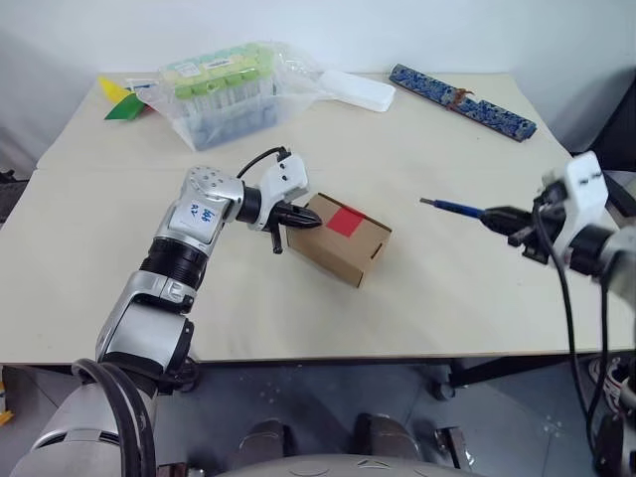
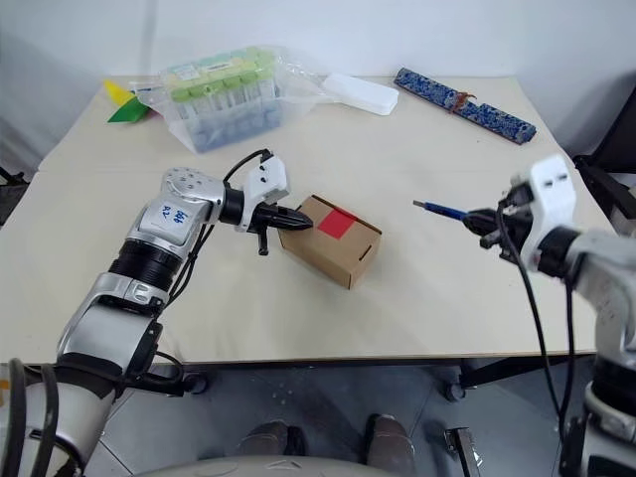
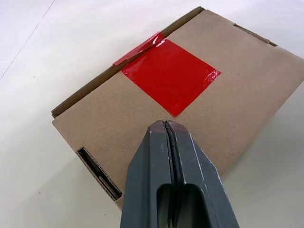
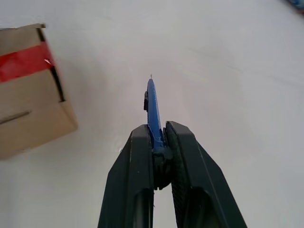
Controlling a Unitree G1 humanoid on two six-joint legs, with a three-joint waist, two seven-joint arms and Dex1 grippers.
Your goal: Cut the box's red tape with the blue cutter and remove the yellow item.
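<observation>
We see the box (image 1: 339, 239) sitting near the middle of the table (image 1: 447, 298), its red tape (image 1: 345, 221) square on the top face and folded over the flap seam. Our left gripper (image 1: 308, 222) has its two fingers pressed fully together, holding nothing, and their tips rest against the box's top at the end nearest that arm, just short of the tape. Off to the right of the box and well apart from it, our right gripper (image 1: 494, 216) is clamped tight on the blue cutter (image 1: 452, 207), gripping its back end while the thin tip points toward the box above the tabletop. Behind the box, at the table's far edge, lie a clear bag of green-capped tubes (image 1: 227, 91) and a long blue patterned bar (image 1: 462, 101).
</observation>
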